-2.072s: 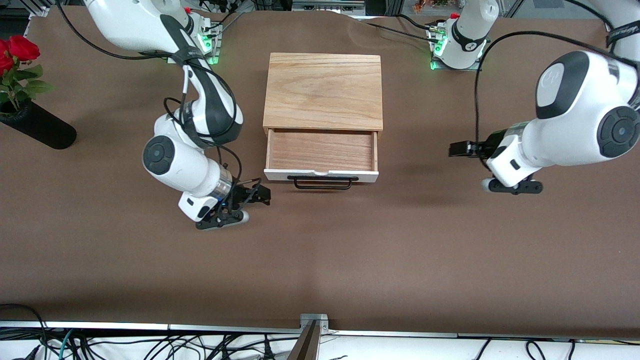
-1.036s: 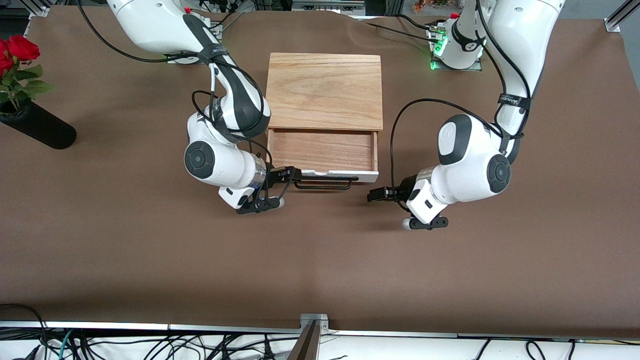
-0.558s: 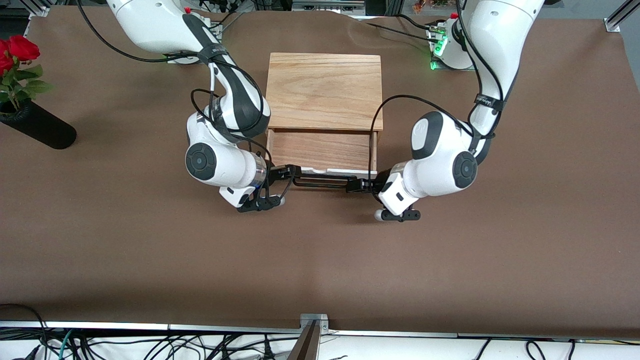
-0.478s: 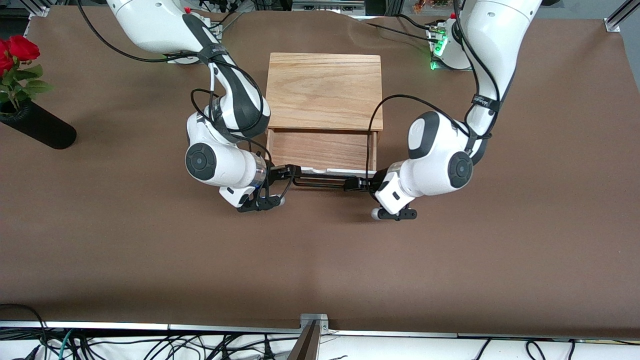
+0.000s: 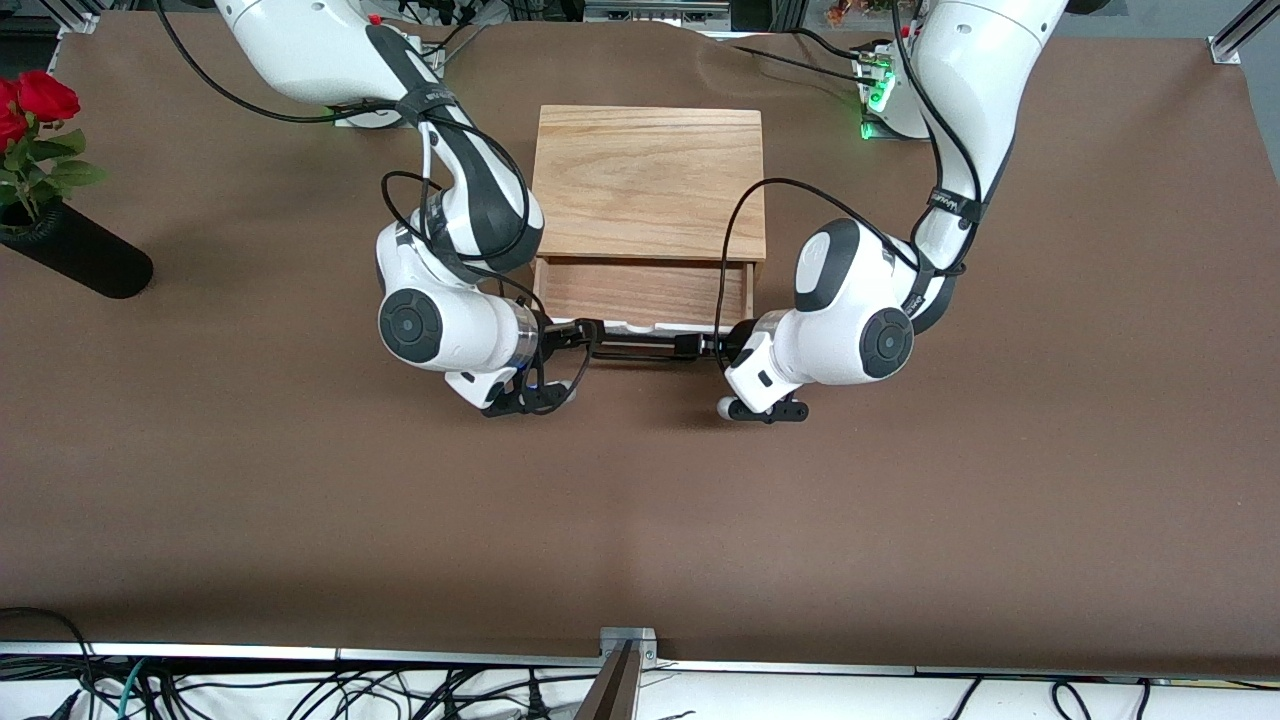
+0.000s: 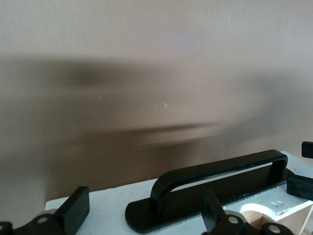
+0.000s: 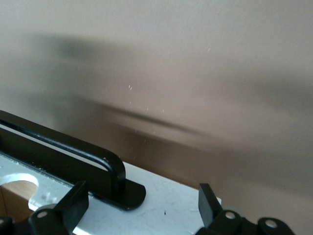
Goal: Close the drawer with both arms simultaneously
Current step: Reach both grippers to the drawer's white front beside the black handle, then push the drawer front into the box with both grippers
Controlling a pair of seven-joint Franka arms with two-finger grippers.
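- The drawer (image 5: 641,296) sticks partly out of the wooden box (image 5: 648,183), mid-desk.
- The left gripper (image 5: 700,347) has wide open jaws at the white front, holding nothing.
- The right gripper (image 5: 578,335) is the same, at the handle's (image 5: 640,350) other end.

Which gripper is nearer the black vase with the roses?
The right gripper. It sits at the drawer handle's end toward the vase, jaws open. The left gripper is at the handle's other end, jaws open, with the drawer front between them.
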